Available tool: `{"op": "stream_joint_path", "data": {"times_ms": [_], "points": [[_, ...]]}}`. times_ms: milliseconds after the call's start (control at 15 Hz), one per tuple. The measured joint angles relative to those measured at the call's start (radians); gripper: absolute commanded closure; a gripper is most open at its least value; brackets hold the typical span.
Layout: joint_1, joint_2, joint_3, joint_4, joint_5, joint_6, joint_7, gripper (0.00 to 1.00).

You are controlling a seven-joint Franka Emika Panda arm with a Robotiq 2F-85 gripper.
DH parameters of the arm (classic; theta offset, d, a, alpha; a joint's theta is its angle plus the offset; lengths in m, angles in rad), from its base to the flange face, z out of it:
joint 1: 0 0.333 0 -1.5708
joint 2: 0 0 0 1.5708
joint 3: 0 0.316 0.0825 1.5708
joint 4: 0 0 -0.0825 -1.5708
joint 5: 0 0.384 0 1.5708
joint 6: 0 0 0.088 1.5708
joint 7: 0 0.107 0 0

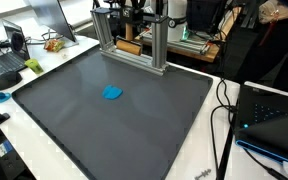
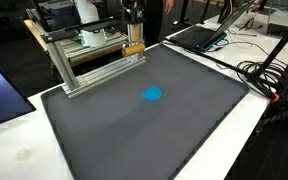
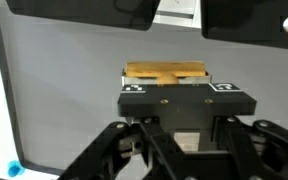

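- The gripper (image 2: 134,40) hangs at the aluminium frame (image 2: 92,66). Its fingers (image 3: 134,88) are closed in, pinching a wooden roller (image 3: 164,72).
- In an exterior view the wooden roller (image 2: 134,49) hangs directly under the fingers. It is below the frame's top rail and just beside its corner post.
- In the wrist view the roller lies crosswise at the fingertips, with its long side running from one pad to the other.
- Obstruction: the frame's rails and posts stand close on either side of the fingers.
- The grey mat (image 2: 154,135) spreads out below and away from the fingers.
- A blue object (image 2: 153,95) lies flat on the mat, well apart from the fingers and outside the frame.
- A laptop (image 2: 198,36) and loose cables (image 2: 269,75) sit off the mat's edge, well apart from the fingers.
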Motion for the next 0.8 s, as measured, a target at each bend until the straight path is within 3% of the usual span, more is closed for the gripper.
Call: {"op": "stream_joint_path", "data": {"times_ms": [800], "points": [[-0.008, -0.072, -0.022, -0.101, 0.011, 0.001, -0.001, 0.78]]}}
